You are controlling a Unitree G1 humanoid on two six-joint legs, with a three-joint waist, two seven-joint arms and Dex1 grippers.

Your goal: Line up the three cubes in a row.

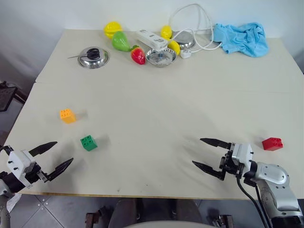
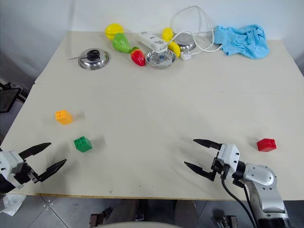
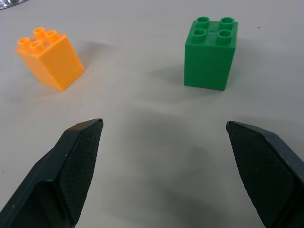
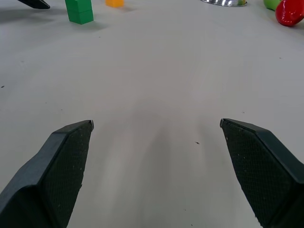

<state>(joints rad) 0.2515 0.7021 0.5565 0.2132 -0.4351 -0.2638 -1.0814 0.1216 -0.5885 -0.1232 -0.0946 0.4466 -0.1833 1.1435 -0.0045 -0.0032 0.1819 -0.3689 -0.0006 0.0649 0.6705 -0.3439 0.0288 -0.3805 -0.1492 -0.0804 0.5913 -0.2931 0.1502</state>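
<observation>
Three studded cubes lie apart on the pale table (image 1: 156, 99). The orange-yellow cube (image 1: 67, 115) is at the left, the green cube (image 1: 89, 142) a little nearer and to its right, and the red cube (image 1: 272, 143) far to the right. My left gripper (image 1: 61, 156) hangs open at the near left corner, short of the green cube, which stands ahead of its fingers in the left wrist view (image 3: 211, 53). Near the front edge, my right gripper (image 1: 205, 153) is open, left of the red cube and pointing away from it, nothing between its fingers.
Along the table's far edge lie a steel lid (image 1: 93, 58), toy fruits including a red strawberry (image 1: 138, 55) and yellow lemons (image 1: 112, 28), a steel bowl (image 1: 161, 57), a white power strip with cable (image 1: 151, 39) and a blue cloth (image 1: 241, 38).
</observation>
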